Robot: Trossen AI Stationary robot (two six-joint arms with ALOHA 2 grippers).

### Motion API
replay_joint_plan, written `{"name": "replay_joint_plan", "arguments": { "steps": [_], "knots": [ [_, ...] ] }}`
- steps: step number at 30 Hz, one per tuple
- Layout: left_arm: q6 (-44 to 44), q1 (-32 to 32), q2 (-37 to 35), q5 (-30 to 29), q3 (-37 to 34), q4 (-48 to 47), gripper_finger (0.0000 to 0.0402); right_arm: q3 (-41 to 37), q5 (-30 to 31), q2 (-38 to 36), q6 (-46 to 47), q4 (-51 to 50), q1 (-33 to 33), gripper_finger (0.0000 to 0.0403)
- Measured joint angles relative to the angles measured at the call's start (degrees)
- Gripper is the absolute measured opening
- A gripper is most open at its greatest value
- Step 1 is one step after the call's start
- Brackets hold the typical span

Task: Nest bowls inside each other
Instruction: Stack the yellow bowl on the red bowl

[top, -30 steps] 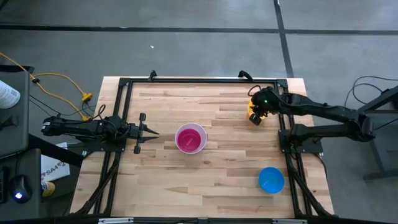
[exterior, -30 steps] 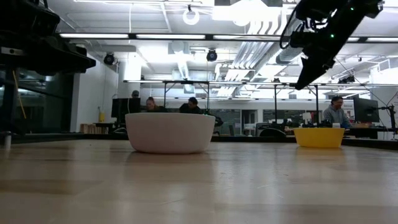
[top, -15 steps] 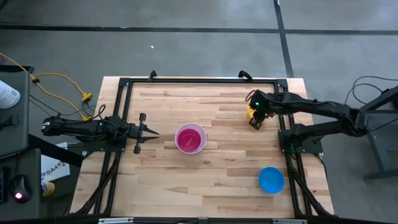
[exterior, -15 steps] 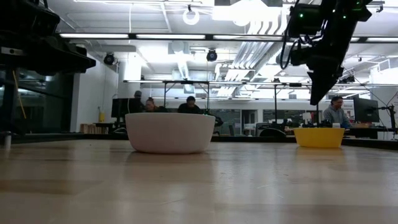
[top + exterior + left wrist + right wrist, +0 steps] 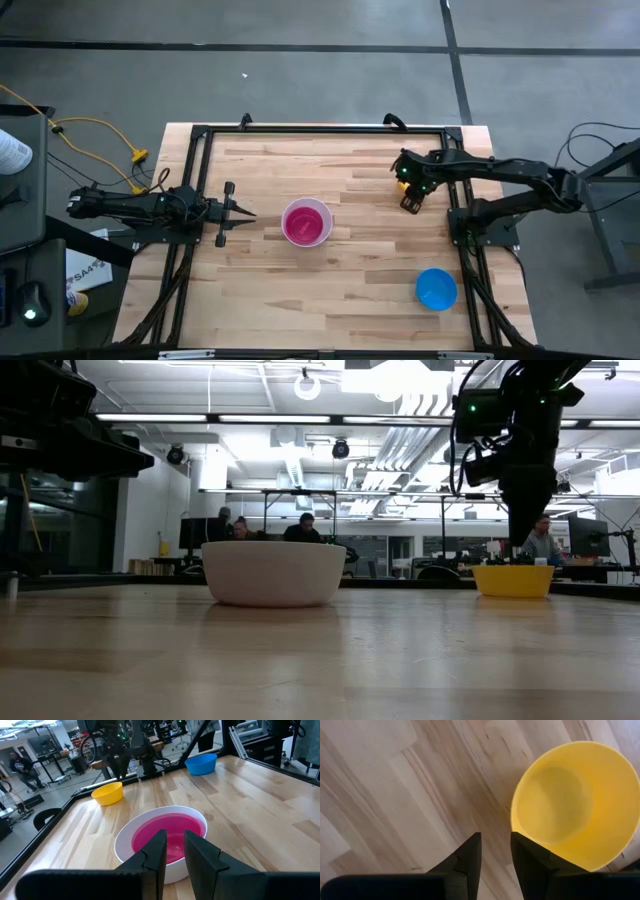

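Observation:
A white bowl (image 5: 306, 222) with a red-pink bowl (image 5: 169, 834) nested in it stands on its base at mid-table. My left gripper (image 5: 248, 212) waits level just to its left, its fingers (image 5: 155, 851) a little apart with nothing between them. The yellow bowl (image 5: 570, 802) stands at the far right, mostly hidden under my right arm in the high view. My right gripper (image 5: 495, 840) hangs above it, pointing down at the table beside its rim, open and empty. The blue bowl (image 5: 436, 289) sits at the near right.
A black frame (image 5: 320, 130) runs along the table's far edge and sides. Bare wood lies between the white bowl and the yellow and blue ones. Yellow cables (image 5: 100, 140) lie off the table's left side. People sit at desks (image 5: 300, 530) in the room beyond.
My right gripper has tipped from a slant to pointing almost straight down and has sunk toward the yellow bowl, its fingertips swinging a little toward the near edge. The bowls have kept their places.

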Motion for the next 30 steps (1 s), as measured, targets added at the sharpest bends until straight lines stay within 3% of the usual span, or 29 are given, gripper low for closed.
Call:
{"name": "replay_joint_plan", "arguments": {
  "steps": [9, 19, 30],
  "knots": [
    [0.0, 0.0, 0.0, 0.0, 0.0, 0.0, 0.0065, 0.0, 5.3, 0.1, -4.2, -2.5, 0.1, 0.0098],
    [0.0, 0.0, 0.0, 0.0, 0.0, 0.0, 0.0065, 0.0, 5.9, 0.6, -3.9, -4.8, 2.1, 0.0098],
    [0.0, 0.0, 0.0, 0.0, 0.0, 0.0, 0.0065, 0.0, 6.4, 5.8, 6.9, -0.3, 1.0, 0.0098]
  ]
}}
